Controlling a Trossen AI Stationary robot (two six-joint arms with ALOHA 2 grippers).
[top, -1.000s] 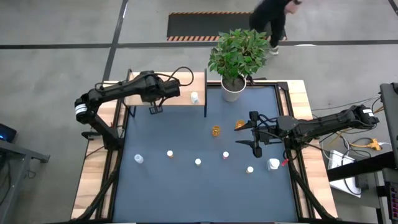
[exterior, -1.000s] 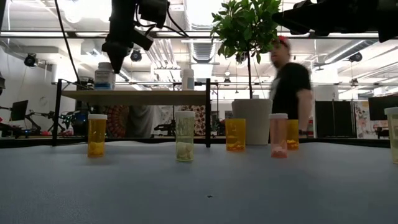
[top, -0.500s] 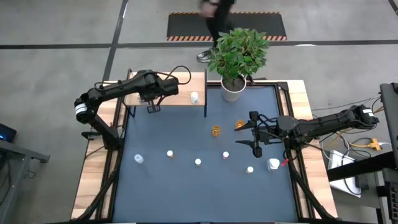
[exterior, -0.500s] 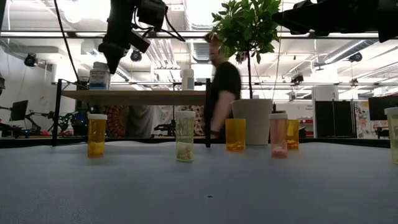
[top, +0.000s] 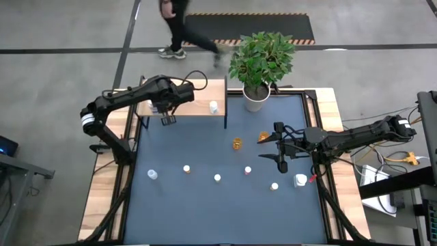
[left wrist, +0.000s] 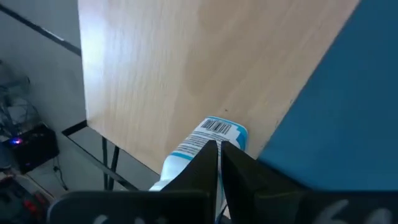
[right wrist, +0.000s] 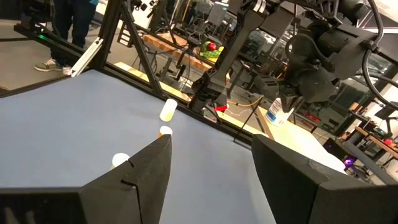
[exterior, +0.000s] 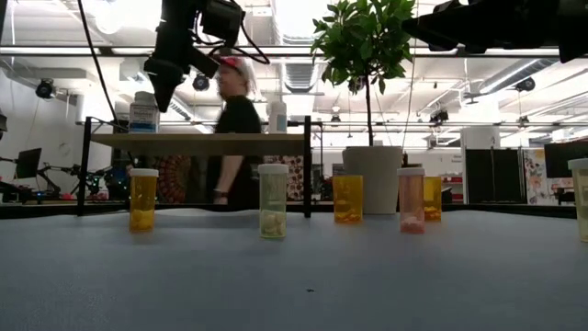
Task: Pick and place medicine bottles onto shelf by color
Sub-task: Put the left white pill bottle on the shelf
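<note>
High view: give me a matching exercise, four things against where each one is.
Things:
1. left gripper
2. right gripper
3. plant pot
4. white bottle

Places:
A. table's far edge, beside the shelf
B. on the shelf, near its right end
C. over the shelf's front edge, shut
D. over the blue table's right side, open

Pairs: 1-C, 2-D, 3-A, 4-B
</note>
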